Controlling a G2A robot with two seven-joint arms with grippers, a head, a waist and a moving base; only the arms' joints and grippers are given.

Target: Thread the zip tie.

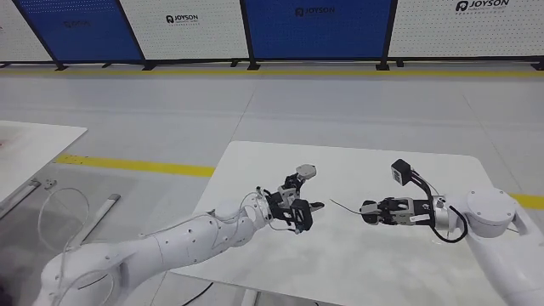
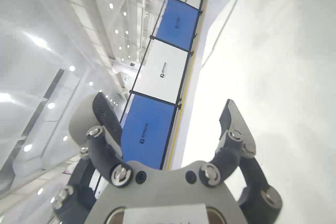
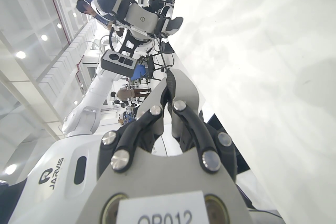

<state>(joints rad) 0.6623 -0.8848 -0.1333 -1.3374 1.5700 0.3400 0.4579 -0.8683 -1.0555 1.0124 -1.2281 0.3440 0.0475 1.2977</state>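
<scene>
Two claws face each other well above the white table (image 1: 280, 157), near its middle. Leftmost, the left gripper (image 1: 304, 214) hangs released, its fingers spread wide, probably so it can receive the strap's loose end. Between the pair, the zip tie (image 1: 347, 207) runs as a thin line over the tabletop, its free tip pointing at the left claw, near it but apart. Rightward, the right gripper (image 1: 368, 211) is clenched on the tie's other end, holding it out roughly level, likely to present it for threading. Which end carries the head is too small to tell. A second table (image 1: 34, 144) sits off to the left and partition panels (image 1: 319, 8) stand far behind; neither intrudes on the gap.
</scene>
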